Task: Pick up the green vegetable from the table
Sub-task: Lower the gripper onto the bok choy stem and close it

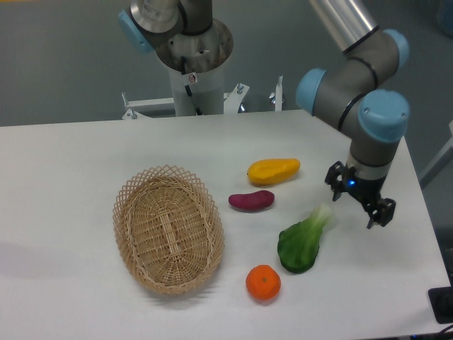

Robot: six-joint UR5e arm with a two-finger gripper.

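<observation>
The green vegetable (303,240) lies on the white table (71,163), right of centre; its dark green leaf points toward the front and its pale stem toward the back right. My gripper (358,202) hangs to the right of the stem tip, a short way from it and above the table. Its two dark fingers (333,178) are spread apart and hold nothing.
A wicker basket (168,228) stands left of the vegetable. A purple oblong vegetable (251,200) and a yellow-orange oblong fruit (273,171) lie behind it. An orange (263,282) sits just left of the leaf. The table's right edge runs close to the gripper.
</observation>
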